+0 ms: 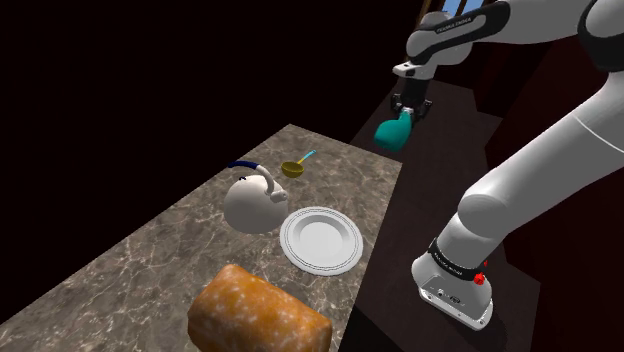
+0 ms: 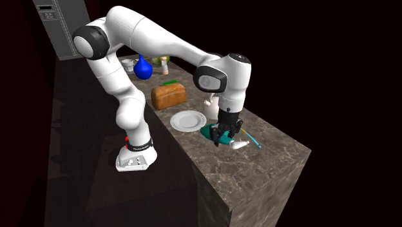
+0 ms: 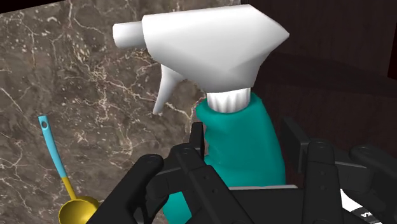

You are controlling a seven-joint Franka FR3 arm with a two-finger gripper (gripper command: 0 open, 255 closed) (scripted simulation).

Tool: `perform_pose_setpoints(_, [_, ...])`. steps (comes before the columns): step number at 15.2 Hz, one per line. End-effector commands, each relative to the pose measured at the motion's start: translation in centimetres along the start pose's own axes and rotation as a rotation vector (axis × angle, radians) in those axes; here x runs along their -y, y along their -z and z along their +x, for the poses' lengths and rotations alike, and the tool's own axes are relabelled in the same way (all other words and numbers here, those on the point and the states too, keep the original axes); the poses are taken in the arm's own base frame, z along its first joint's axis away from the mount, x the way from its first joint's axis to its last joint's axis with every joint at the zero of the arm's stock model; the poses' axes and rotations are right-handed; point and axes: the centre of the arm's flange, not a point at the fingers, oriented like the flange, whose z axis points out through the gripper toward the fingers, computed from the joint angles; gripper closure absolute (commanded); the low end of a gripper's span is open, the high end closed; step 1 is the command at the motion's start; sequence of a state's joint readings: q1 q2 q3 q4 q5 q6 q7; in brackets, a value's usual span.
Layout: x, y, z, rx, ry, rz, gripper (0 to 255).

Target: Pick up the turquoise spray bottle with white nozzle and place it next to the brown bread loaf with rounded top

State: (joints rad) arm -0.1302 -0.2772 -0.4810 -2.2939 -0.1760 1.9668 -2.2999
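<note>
One brown loaf (image 1: pixel 258 318) with a rounded top lies nearest in the shoulder view, at the near end of the marble counter (image 1: pixel 130 250). Just beyond it, toward that view's right, sits a white plate (image 1: pixel 320 241), close to the loaf but not touching it. A white kettle (image 1: pixel 250 203) with a dark blue handle stands just left of the plate and a little farther off. Beyond these lies a small gold scoop (image 1: pixel 293 169) with a light blue handle. Farthest of all, at the counter's far right corner, the black gripper (image 1: pixel 409 104) holds the turquoise spray bottle (image 1: pixel 392 133).

In the wrist view the two fingers (image 3: pixel 198 145) press on either side of the bottle's turquoise body, closed to its width, so the bottle is clasped. Its long axis runs crosswise to the line between the fingers and roughly level. The white nozzle (image 3: pixel 207 44) juts out past the fingertips and points to the second exterior view's right. I cannot tell whether the bottle is clear of the marble.

The loaf lies at the opposite end of the counter from the jaws, with scoop, kettle and plate in between. The carry should therefore come nearward and pass above them. The bare marble left of the loaf in the shoulder view looks the roomiest spot.

Small lettering on the arm (image 1: pixel 540 170) is too small to read, and the bottle shows no label.
</note>
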Motion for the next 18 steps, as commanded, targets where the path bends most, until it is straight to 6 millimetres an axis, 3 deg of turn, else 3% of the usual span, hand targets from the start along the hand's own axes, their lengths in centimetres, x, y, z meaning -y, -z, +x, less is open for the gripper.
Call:
perform_pose_setpoints(1, [-0.6,-0.1,2.4,0.000,-0.001,0.000,255])
perform_pose_setpoints(18, [-7.0,-0.2,23.9,0.000,-0.001,0.000,255])
